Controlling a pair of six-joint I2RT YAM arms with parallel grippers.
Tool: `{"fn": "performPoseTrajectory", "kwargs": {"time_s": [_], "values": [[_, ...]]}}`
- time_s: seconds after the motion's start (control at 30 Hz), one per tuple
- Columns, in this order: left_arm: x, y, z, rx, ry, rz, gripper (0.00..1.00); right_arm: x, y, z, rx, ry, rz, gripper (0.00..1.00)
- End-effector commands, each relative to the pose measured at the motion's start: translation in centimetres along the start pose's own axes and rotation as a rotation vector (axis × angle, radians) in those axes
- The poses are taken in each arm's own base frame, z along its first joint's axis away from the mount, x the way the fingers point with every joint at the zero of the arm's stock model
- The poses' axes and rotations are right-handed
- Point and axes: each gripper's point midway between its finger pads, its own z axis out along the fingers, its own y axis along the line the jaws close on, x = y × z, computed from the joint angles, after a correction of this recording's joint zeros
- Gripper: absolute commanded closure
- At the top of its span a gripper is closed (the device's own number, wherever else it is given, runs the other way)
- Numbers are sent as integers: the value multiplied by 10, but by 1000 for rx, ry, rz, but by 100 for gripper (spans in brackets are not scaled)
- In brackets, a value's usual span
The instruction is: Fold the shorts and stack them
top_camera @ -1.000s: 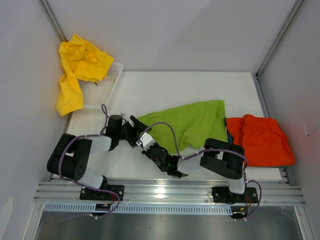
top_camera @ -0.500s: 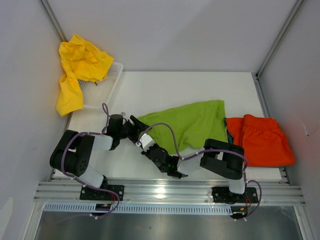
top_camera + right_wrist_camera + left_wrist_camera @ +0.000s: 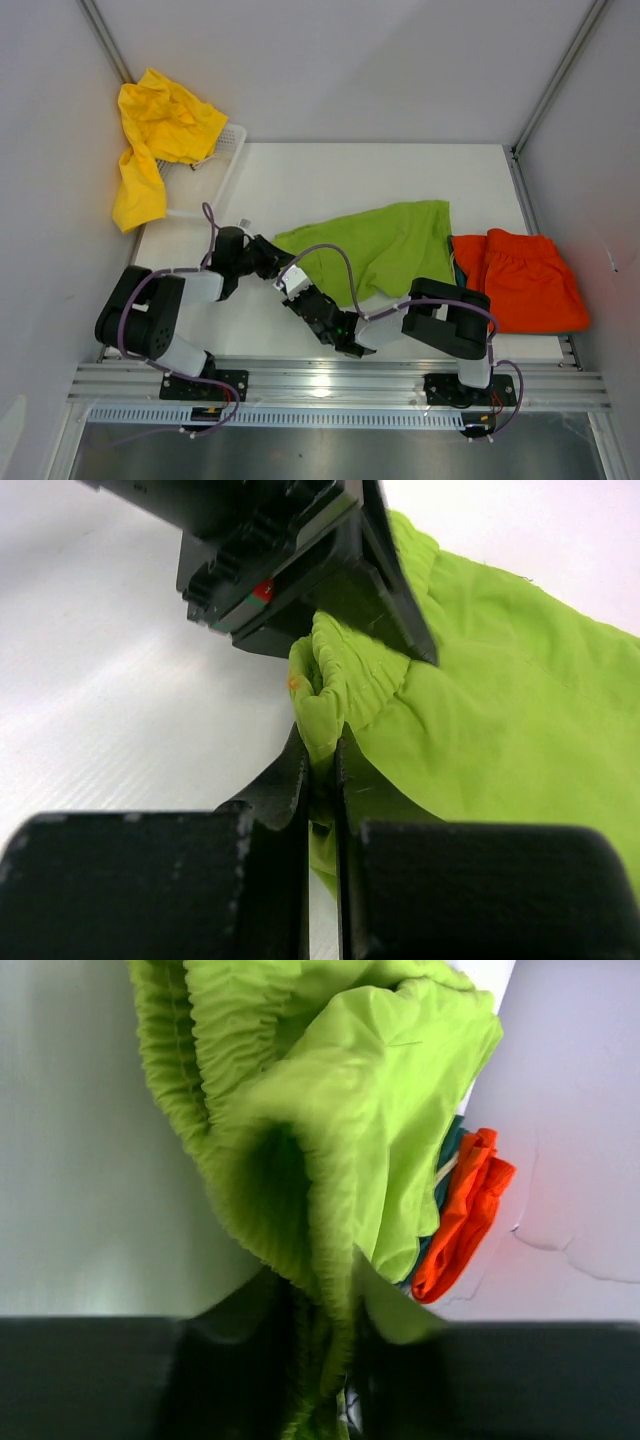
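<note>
I have both arms meeting at the same corner of the lime green shorts. My left fingers are drawn in on the gathered waistband, with a thick ridge of green cloth bunched up between them and running down into the gap. They are not pressed flat together, because the fold of fabric fills the space. My right fingers are all but closed, with only a thin pinch of the same green cloth caught between the tips, just under the waistband and directly below the left fingers. The two pairs of fingertips are nearly touching each other, and I cannot tell whether they actually make contact.

From that pinched corner the green shorts spread away beyond the fingertips and lie flat on the white table. Past their far end, well away from both sets of fingers, the orange-red shorts lie folded, with a sliver of dark teal shorts showing at their near edge. On the opposite side, behind the left fingers and well apart from them, the yellow shorts hang crumpled over the rim of the white basket.
</note>
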Motion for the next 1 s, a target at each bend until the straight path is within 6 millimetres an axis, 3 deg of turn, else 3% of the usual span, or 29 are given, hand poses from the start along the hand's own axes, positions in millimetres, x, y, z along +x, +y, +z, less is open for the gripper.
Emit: {"fn": "performPoseTrajectory", "kwargs": {"time_s": [0.0, 0.03, 0.07, 0.13, 0.17, 0.2, 0.23, 0.3, 0.33, 0.37, 0.43, 0.57, 0.63, 0.67, 0.7, 0.77, 0.8, 0.9, 0.93, 0.97], "values": [[0, -22, 5, 130, 20, 23, 81, -12, 2, -3, -4, -29, 47, 100], [0, -22, 6, 135, 22, 18, 85, -12, 3, -3, -6, -27, 44, 100], [-1, -22, 7, 138, 22, 18, 94, -11, 4, -2, -8, -22, 40, 100], [-2, -22, 9, 138, 21, 23, 100, -11, 8, -1, -33, -17, 33, 100], [-2, -21, 9, 132, 24, 28, 100, -9, 10, -2, -43, -4, 24, 94], [-3, -23, 11, 124, 31, 48, 100, -9, 15, -3, -69, -5, 22, 69], [-3, -22, 11, 116, 34, 52, 100, -15, 15, -5, -81, -14, 30, 59], [-3, -21, 12, 110, 54, 78, 100, -20, 22, -13, -135, -6, 37, 48], [-5, -19, 12, 100, 58, 78, 100, -37, 21, -19, -156, -20, 92, 48], [-7, -18, 12, 92, 59, 86, 100, -38, 23, -26, -193, -6, 100, 48], [-12, -14, 9, 66, 65, 108, 100, -53, 15, -41, -210, -30, 162, 50], [-26, -3, 0, -1, 55, 154, 100, -64, -13, -50, -216, 1, 315, 58], [-43, 5, -8, -56, 22, 204, 100, -61, -42, -42, -173, 30, 385, 69], [-44, 12, -13, -111, 35, 198, 100, -52, -47, -42, -177, 84, 426, 72], [-58, 10, -20, -129, 6, 244, 100, -54, -69, -35, -134, 93, 459, 79], [-68, 20, -31, -219, -20, 261, 100, -39, -81, -31, -121, 163, 497, 84], [-72, 19, -35, -236, -42, 277, 100, -32, -96, -21, -91, 187, 519, 92], [-77, 21, -43, -288, -70, 288, 100, -7, -100, -5, -115, 277, 591, 100], [-78, 21, -44, -296, -76, 289, 100, -3, -111, 2, -105, 281, 619, 100], [-81, 20, -45, -303, -83, 298, 100, -1, -101, 4, -181, 302, 648, 100]]}}
